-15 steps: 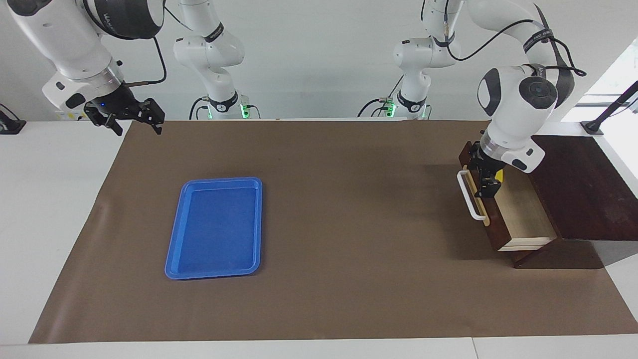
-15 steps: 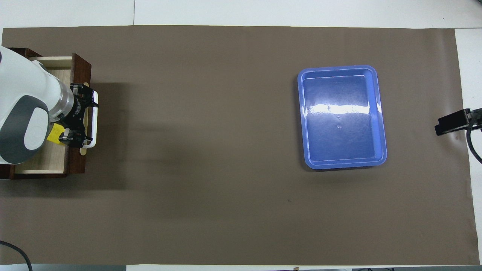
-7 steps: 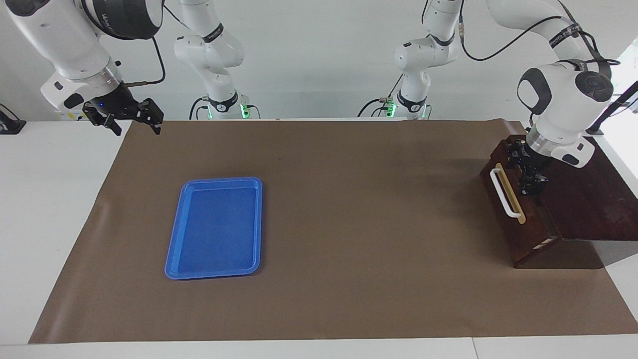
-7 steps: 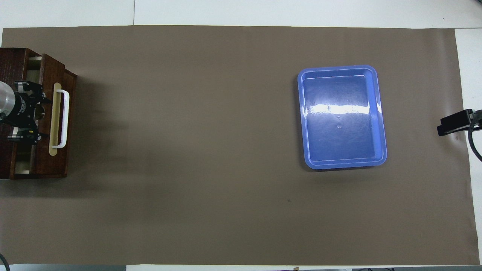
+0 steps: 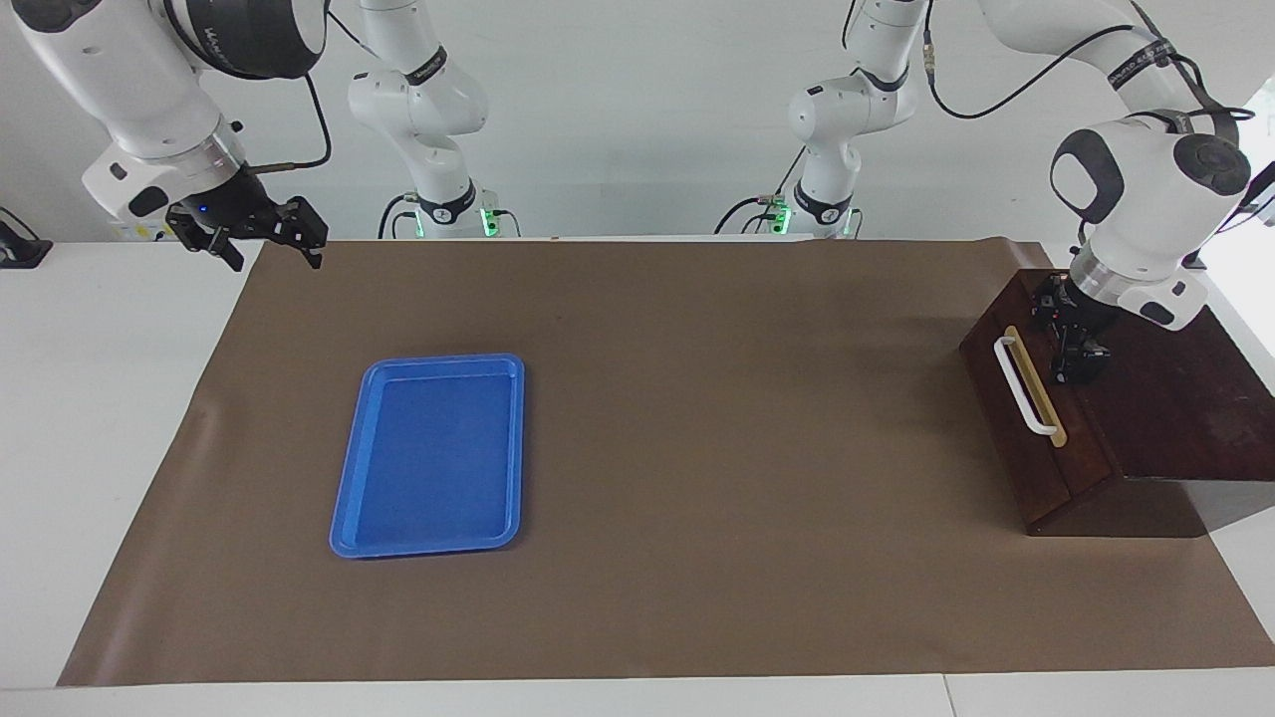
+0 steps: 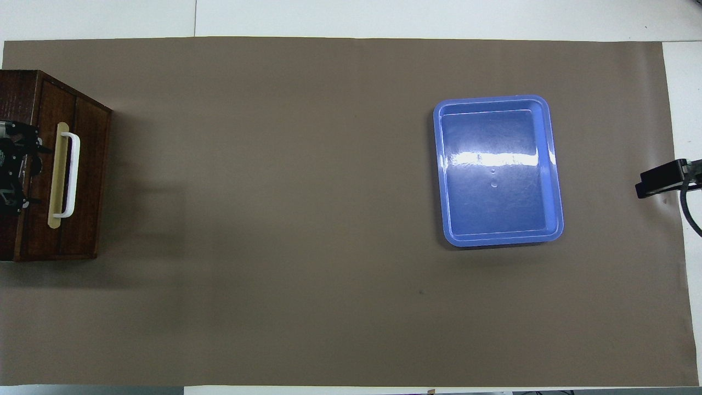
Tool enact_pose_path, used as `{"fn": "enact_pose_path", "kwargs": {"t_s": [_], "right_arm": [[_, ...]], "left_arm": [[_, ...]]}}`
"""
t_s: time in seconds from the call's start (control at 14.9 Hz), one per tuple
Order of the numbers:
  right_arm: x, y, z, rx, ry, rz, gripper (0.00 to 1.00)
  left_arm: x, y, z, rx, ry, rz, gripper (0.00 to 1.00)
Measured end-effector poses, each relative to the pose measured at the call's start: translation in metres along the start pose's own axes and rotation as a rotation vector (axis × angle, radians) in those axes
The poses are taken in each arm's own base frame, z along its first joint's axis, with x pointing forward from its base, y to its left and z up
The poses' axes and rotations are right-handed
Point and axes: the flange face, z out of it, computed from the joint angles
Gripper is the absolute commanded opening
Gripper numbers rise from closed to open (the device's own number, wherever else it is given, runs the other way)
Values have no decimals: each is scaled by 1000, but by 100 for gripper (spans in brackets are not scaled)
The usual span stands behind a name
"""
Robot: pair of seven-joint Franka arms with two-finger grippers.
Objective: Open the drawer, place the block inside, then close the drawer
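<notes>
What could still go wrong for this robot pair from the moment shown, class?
1. The left tool sits low over the wooden box, just above the shut drawer; lifting off carelessly could scrape or shift the box.
2. The white handle juts out beside that tool and could snag.
3. The block is out of sight, so its placement is unconfirmed.

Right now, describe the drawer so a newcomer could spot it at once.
Find the brown mat, then go to the left arm's end of the table, where a dark wooden box sits. The drawer is its front panel, pushed in flush, below the left hand. Its white bar handle on a tan strip marks it; the blue tray has none.
</notes>
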Motion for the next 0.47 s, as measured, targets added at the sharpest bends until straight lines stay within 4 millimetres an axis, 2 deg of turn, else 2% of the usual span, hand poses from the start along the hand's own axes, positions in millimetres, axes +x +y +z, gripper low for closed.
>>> {"fn": "enact_pose_path", "kwargs": {"t_s": [0.13, 0.27, 0.47], "right_arm": [[-1, -1, -1, -1, 3, -2, 100], [-2, -1, -3, -1, 5, -2, 100], [-2, -1, -3, -1, 5, -2, 100]], "left_arm": [[-21, -3, -32, 24, -6, 112, 100], [-49, -11, -60, 34, -13, 295, 100], [-86, -22, -84, 44, -59, 591, 100]]}}
